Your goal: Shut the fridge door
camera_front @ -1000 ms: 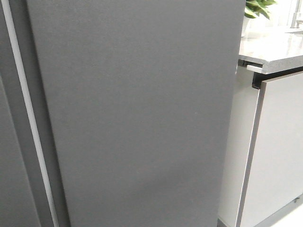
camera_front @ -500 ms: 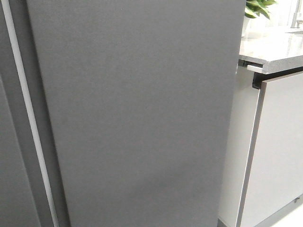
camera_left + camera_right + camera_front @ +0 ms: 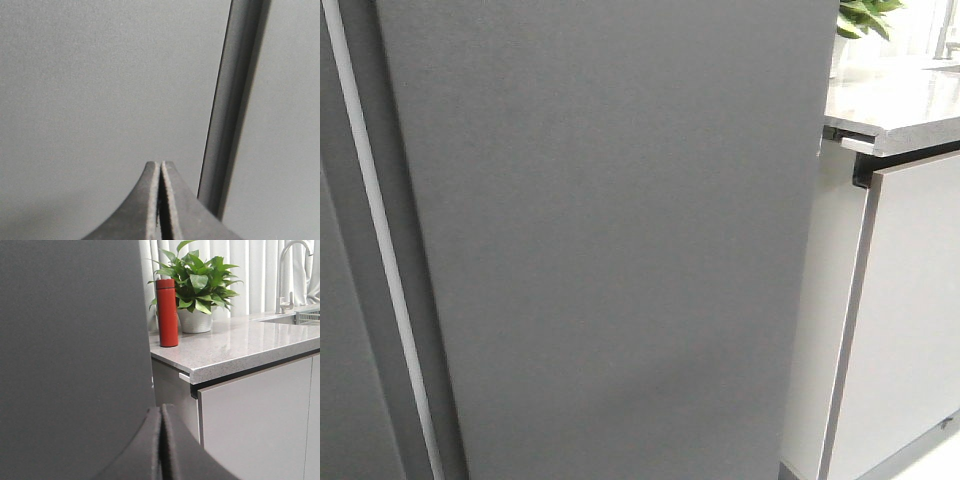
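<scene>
The fridge door [image 3: 610, 240] fills most of the front view, showing only its matte dark grey outside, with a pale vertical strip [image 3: 380, 250] at its hinge-side edge and another dark panel [image 3: 345, 380] beyond that. No white interior or door bins show, so I judge the door to be at or very close to fully shut.

The left gripper [image 3: 160, 200] has its fingers pressed together with nothing between them; straight ahead of its tips lies a flat grey surface, with the narrow recessed seam [image 3: 232, 110] just off to one side. Whether the tips touch that surface cannot be told. The right gripper [image 3: 161, 445] is likewise pinched closed and empty — the dark door face stands just beside it on one side, the light grey cabinet door [image 3: 255, 425] on the other, and beyond its tips sits the stone tabletop [image 3: 235, 347] carrying a red bottle [image 3: 167, 312] and a potted plant [image 3: 196, 287].

The risks from here:
- If the door is not seated against its seal, backing off early could let it drift ajar
- Pushing too near the seam gives poor leverage, and a fingertip could slip into the gap
- A careless swing of the right arm could clip the counter edge — or the bottle
</scene>
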### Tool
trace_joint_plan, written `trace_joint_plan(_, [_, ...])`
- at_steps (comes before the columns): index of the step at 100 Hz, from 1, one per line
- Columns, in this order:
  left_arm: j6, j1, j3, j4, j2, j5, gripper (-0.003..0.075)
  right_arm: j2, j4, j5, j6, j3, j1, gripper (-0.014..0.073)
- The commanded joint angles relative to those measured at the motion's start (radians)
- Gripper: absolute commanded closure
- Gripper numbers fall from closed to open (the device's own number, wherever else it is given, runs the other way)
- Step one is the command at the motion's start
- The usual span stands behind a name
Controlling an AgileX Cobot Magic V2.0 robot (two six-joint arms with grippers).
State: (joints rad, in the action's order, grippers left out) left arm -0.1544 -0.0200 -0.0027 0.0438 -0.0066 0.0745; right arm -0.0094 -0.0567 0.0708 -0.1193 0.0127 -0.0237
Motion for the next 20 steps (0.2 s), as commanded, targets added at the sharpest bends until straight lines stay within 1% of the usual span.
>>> trace_joint_plan(1, [-0.002, -0.002, 0.040, -0.006, -0.023, -0.083, 0.0740, -0.021, -0.013, 0.081, 0.000, 0.023, -0.003, 0.0665])
trace_joint_plan(20, [-0.002, -0.002, 0.040, -0.006, -0.023, -0.083, 0.0740, -0.021, -0.013, 0.081, 0.000, 0.023, -0.003, 0.0665])
